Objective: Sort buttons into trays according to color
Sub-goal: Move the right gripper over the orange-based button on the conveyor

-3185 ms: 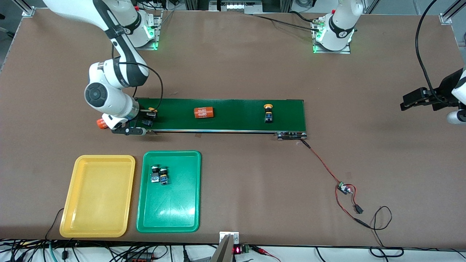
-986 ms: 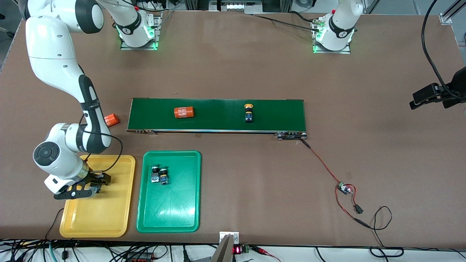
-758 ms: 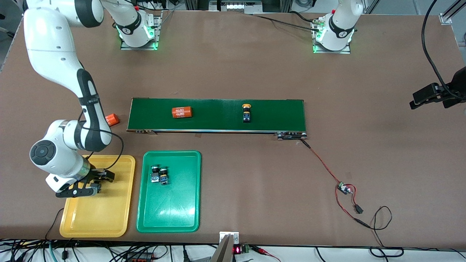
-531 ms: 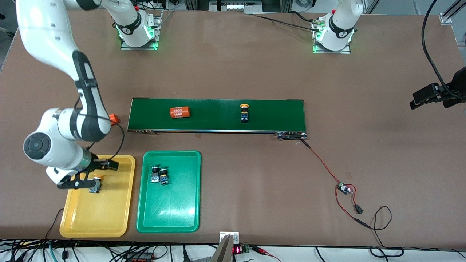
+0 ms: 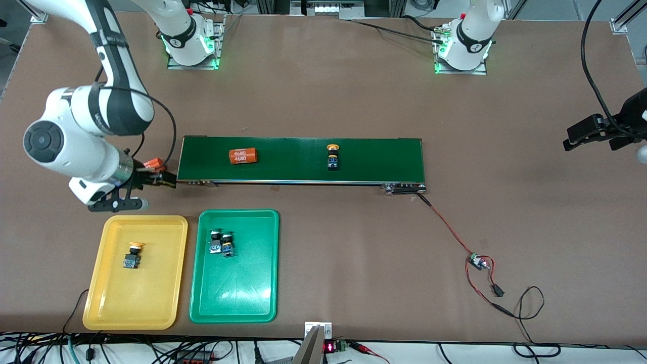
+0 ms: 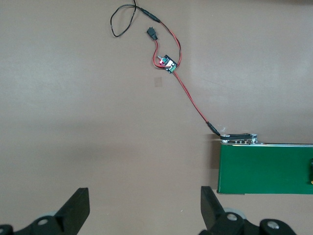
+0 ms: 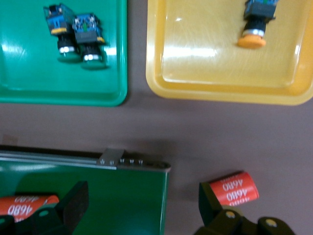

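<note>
One yellow-capped button (image 5: 133, 254) lies in the yellow tray (image 5: 111, 303); it also shows in the right wrist view (image 7: 257, 24). Two green-capped buttons (image 5: 222, 243) lie side by side in the green tray (image 5: 237, 298). Another yellow-capped button (image 5: 332, 155) rides on the dark green conveyor belt (image 5: 379, 162). My right gripper (image 5: 154, 179) is open and empty, over the belt's end at the right arm's end of the table (image 7: 142, 208). My left gripper (image 5: 589, 136) is open and empty, waiting over bare table at the left arm's end (image 6: 144, 210).
An orange cylinder with white print (image 5: 243, 156) lies on the belt. A second one (image 5: 154, 163) lies on the table just off the belt's end. A red and black wire with a small circuit board (image 5: 477, 261) runs from the belt's other end.
My right gripper let go of the yellow button in the yellow tray, rose and moved back to the belt's end. The belt carried its cylinder and button toward the right arm's end.
</note>
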`<state>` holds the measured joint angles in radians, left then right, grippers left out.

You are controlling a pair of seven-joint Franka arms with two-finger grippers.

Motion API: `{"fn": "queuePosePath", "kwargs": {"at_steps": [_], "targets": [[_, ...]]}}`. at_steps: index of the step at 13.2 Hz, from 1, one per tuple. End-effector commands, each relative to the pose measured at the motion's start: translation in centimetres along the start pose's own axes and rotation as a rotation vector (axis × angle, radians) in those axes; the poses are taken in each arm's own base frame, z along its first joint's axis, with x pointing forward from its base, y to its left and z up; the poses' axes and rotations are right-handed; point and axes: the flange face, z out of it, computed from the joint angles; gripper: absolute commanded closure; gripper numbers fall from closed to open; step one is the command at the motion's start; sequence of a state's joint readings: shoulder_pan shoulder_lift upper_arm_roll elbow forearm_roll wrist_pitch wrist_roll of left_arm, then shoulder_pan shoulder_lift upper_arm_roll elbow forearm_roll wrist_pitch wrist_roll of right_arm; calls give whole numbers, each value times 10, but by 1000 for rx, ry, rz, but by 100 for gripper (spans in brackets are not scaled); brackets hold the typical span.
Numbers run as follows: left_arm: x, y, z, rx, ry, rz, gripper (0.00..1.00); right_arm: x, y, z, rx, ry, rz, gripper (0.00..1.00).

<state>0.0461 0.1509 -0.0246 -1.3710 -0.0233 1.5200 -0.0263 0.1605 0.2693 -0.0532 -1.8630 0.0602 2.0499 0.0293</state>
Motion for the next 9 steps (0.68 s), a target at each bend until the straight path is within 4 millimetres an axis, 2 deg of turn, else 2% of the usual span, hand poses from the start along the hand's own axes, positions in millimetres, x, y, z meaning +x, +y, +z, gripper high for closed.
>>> {"fn": "queuePosePath", "kwargs": {"at_steps": [1,4,6,7,9], "targets": [[-7,-3,-10,-12,-4,5,0,-40,10,-12,27,3,22,0],[-7,-4,-10,-11,-4,2,0,-71,26,-21,30,14,43,0],[-7,-4,-11,-11,-3,2,0,-96,26,-18,27,40,44,0],[-7,-5,-11,-11,-3,0,0,-108,22,-15,23,59,44,0],[-7,-7,-9,-11,-4,-3,0,-125,-5,-7,12,72,23,0]]}}
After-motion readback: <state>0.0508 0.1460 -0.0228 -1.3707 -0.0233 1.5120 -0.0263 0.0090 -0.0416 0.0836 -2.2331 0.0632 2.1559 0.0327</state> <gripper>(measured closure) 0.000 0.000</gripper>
